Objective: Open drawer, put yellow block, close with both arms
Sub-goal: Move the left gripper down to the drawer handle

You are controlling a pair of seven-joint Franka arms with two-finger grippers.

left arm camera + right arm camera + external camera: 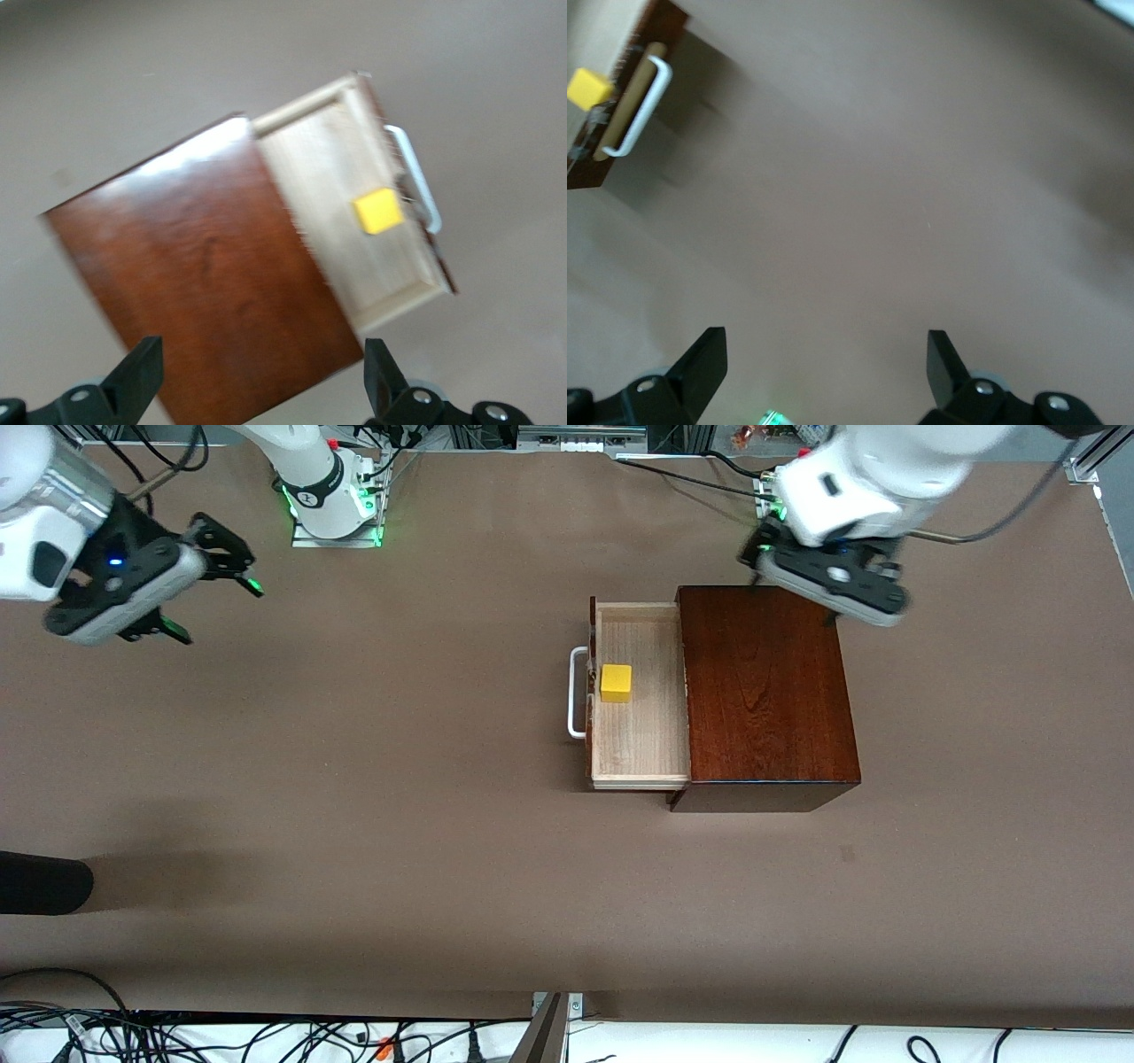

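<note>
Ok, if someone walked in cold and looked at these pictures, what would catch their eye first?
Probably the yellow block, sitting in the pulled-out drawer close behind its white handle. Next, the glossy mahogany box the drawer slides from, near the middle of the table. Both arms are up and empty: the left gripper open over the box's edge nearest its base, the right gripper open over bare table at its own end.

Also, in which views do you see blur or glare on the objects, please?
Left wrist view: the glossy mahogany rectangular box is motion-blurred, with whitish glare along its top edge beside the pale wooden drawer. Front view: sharp; the small yellow cube has crisp edges. Right wrist view: soft overall.
</note>
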